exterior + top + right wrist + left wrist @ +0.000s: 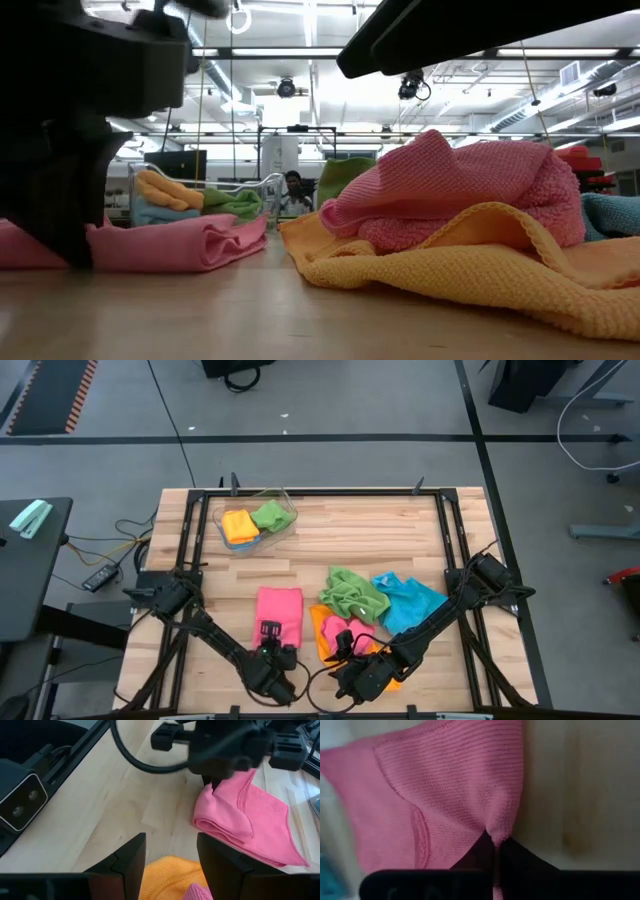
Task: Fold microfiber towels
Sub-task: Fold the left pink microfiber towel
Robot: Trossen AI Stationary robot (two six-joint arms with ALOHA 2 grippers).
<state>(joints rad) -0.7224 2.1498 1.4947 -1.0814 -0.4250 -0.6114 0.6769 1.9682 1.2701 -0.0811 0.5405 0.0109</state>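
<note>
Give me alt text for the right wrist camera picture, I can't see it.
The left gripper is shut on a corner of the folded pink towel lying on the wooden table. Nearer the camera, the right gripper is open above an orange-yellow towel.

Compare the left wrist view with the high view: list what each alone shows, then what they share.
Left wrist view only: the left tool shut, its fingers pinching the pink towel's corner.

High view only: the bin holding an orange and a green cloth, the loose green towel, the blue towel, the orange towel, and the right tool over the pile.

Both: the folded pink towel on the table and the left tool at its edge.
</note>
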